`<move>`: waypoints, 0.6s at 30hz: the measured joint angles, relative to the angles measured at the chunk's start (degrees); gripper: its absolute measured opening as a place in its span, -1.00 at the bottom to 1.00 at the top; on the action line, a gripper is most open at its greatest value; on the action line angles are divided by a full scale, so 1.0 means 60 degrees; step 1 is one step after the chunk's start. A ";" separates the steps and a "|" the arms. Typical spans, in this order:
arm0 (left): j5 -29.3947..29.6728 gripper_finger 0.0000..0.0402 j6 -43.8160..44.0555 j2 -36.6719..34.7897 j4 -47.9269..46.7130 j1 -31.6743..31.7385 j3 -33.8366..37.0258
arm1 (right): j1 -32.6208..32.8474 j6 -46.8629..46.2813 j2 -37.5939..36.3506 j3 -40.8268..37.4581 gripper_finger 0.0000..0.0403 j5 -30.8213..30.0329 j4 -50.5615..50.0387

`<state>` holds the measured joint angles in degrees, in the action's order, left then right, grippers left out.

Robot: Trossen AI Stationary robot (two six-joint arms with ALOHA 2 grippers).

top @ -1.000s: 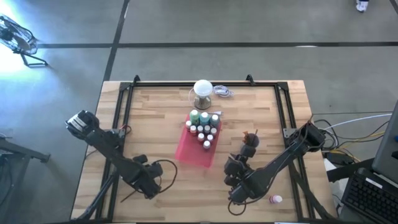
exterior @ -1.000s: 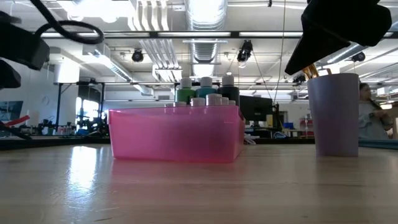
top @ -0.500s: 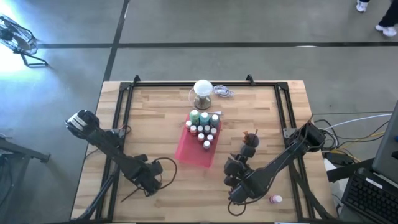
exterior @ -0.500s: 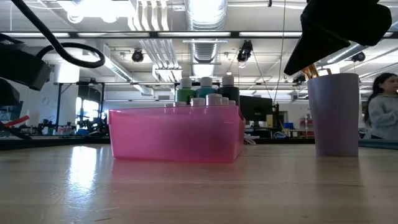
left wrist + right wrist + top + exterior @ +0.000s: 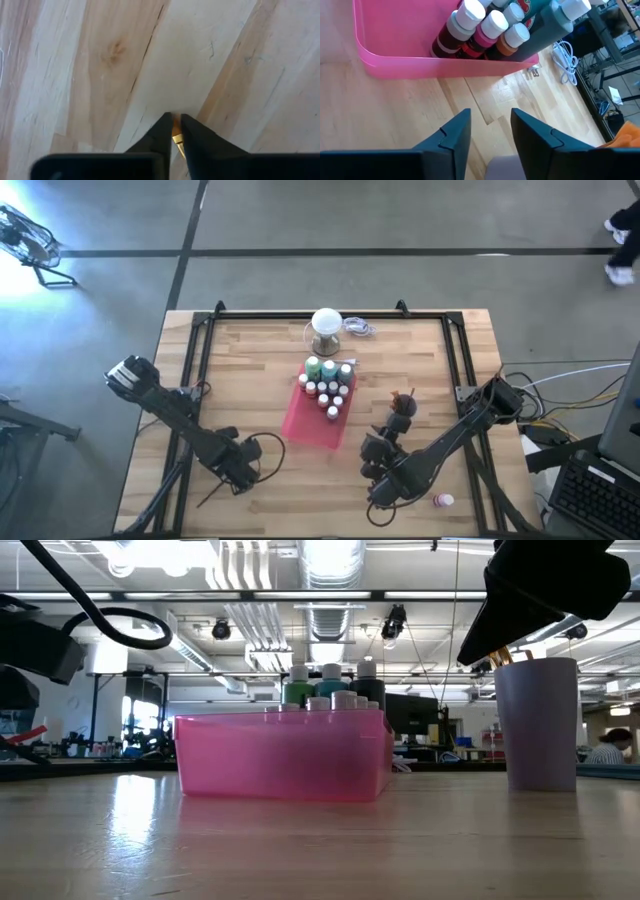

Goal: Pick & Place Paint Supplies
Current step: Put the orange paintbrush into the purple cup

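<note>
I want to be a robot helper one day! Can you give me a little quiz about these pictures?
1. True or false: the paint bottles stand inside the pink tray.
2. What is pinched in the left gripper? A: a bottle. B: a thin brush. C: nothing.
3. Fill the gap: the right gripper has its fingers ____.

Key: 1 true; 2 B; 3 open.

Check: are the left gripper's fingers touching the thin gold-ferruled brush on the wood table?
Touching. The left wrist view shows the left gripper with its dark fingers pinched on the brush's gold ferrule, no gap.
</note>
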<state>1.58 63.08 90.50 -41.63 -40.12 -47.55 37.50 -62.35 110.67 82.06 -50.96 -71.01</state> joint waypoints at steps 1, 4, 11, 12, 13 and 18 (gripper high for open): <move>0.0000 -0.84 -0.0012 0.0000 0.0004 0.0000 0.0000 | 0.0000 0.0000 0.0000 0.0000 -0.32 0.0000 0.0007; 0.0004 -0.97 -0.0067 0.0006 -0.0028 0.0008 -0.0036 | 0.0000 0.0000 0.0000 -0.0014 -0.29 -0.0004 0.0016; -0.0056 -0.98 -0.0089 0.0028 -0.0069 0.0008 -0.0128 | -0.0004 -0.0003 0.0000 -0.0092 -0.25 -0.0022 0.0082; -0.0076 -0.99 -0.0104 0.0032 -0.0085 0.0008 -0.0155 | -0.0004 -0.0003 0.0000 -0.0104 -0.24 -0.0022 0.0098; -0.0095 -0.99 -0.0127 0.0036 -0.0095 0.0010 -0.0189 | -0.0004 -0.0004 0.0000 -0.0123 -0.23 -0.0025 0.0114; -0.0137 -0.99 -0.0583 0.0001 -0.0010 0.0048 -0.0566 | -0.0011 -0.0004 0.0000 -0.0224 -0.21 -0.0026 0.0168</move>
<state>0.76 59.58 90.50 -41.69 -39.83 -50.95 37.43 -62.37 110.67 80.72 -51.12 -70.00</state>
